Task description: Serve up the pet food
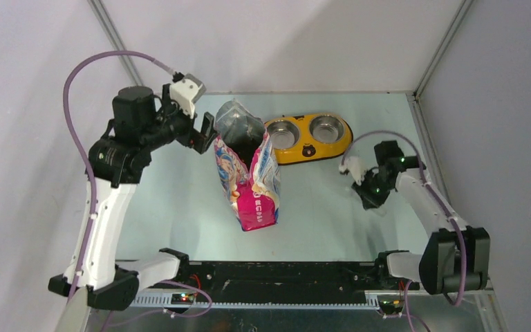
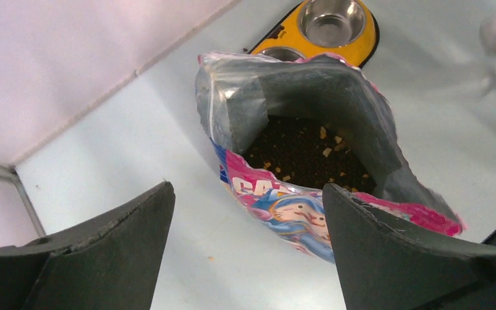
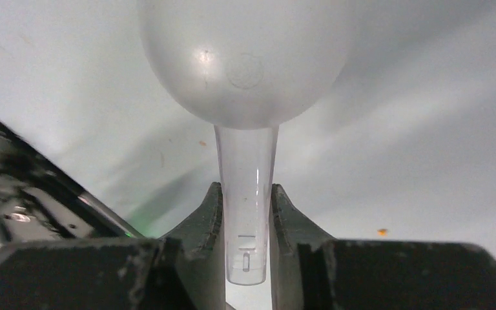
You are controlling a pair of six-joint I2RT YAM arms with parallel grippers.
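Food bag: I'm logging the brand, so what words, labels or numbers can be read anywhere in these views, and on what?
"CA", the next letter half hidden: white letters on the bag's pink front, left wrist view.
Embossed marks on the clear scoop handle: unreadable.
Bag print in the top view: too small to read.

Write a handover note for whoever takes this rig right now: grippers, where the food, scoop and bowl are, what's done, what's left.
Left gripper: open, holding nothing, poised at the open mouth of the cat food bag.
Right gripper: shut on the handle of the clear scoop, to the right of the bag; no kibble shows in it.
Kibble: inside the bag, which stands open mid-table.
Yellow double bowl: just behind the bag; both steel cups look empty.
Done: bag open, scoop in hand.
Left: dip the scoop into the bag, then tip kibble into a cup.
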